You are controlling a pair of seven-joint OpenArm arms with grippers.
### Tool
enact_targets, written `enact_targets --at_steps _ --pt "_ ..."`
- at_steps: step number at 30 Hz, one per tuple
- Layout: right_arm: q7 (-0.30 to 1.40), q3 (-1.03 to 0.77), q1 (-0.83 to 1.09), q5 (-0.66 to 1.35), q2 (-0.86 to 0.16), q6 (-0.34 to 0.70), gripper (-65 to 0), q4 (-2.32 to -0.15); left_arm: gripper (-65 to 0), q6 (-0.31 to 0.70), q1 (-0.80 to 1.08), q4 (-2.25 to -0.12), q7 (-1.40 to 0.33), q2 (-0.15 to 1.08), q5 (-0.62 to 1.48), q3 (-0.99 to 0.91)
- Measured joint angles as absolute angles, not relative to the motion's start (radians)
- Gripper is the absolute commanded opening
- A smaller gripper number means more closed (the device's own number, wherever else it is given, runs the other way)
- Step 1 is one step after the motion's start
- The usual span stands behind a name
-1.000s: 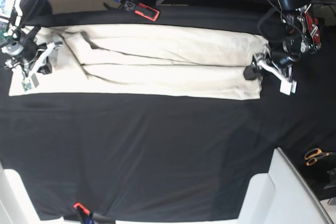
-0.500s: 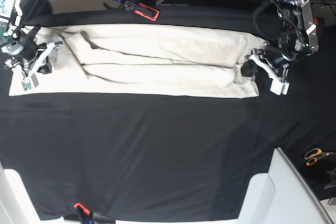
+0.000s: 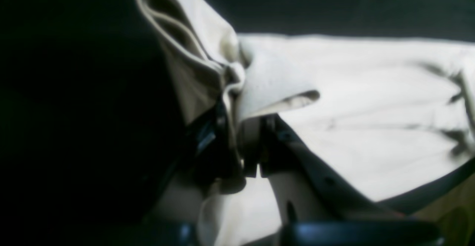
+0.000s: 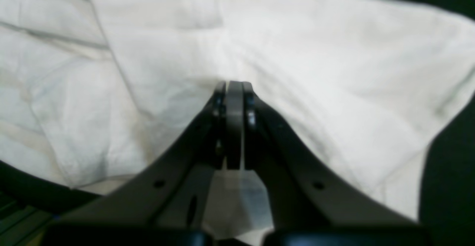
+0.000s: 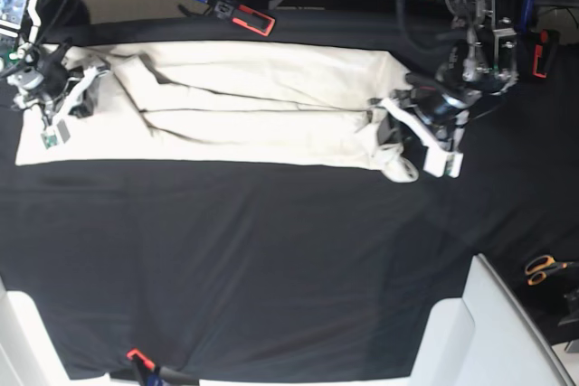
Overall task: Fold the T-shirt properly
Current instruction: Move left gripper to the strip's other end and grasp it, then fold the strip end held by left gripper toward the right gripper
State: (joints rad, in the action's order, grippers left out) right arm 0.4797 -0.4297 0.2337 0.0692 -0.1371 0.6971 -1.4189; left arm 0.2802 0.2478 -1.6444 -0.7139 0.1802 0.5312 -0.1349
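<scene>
The shirt (image 5: 244, 106) lies along the far edge of the table. The left gripper (image 5: 398, 128) pinches its hem, lifted; the right gripper (image 5: 63, 97) is shut and empty above the other end. Carry the hem over level — don't let it bunch.

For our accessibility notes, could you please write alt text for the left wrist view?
The left gripper, jaws closed, pinches a bunched edge of the plain cream cotton T-shirt and holds it up off the black cloth-covered table. The rest of the shirt lies spread out behind, blurred.
</scene>
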Motion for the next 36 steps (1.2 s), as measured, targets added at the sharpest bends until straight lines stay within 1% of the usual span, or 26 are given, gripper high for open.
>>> enact_targets --at_steps 9,16,22,30,36 --pt "0.479 -0.430 0.233 0.070 -0.138 0.697 -65.0 -1.419 -65.0 0.276 0.243 -1.648 -0.722 0.121 0.531 0.050" --pt "0.479 -0.430 0.231 0.070 -0.138 0.697 -65.0 -1.419 -65.0 0.276 0.187 -1.607 -0.717 0.095 0.532 0.178" --pt "0.480 -0.430 0.231 0.069 -0.138 0.697 -65.0 -1.420 -65.0 0.273 0.147 -1.526 -0.719 0.049 0.529 0.234" --pt "0.479 -0.430 0.231 0.070 -0.138 0.697 -65.0 -1.420 -65.0 0.269 0.115 -1.479 -0.714 0.031 0.528 0.290" --pt "0.480 -0.432 0.222 0.070 -0.138 0.697 -65.0 -1.420 -65.0 0.269 0.099 -1.442 -0.714 0.004 0.527 0.294"
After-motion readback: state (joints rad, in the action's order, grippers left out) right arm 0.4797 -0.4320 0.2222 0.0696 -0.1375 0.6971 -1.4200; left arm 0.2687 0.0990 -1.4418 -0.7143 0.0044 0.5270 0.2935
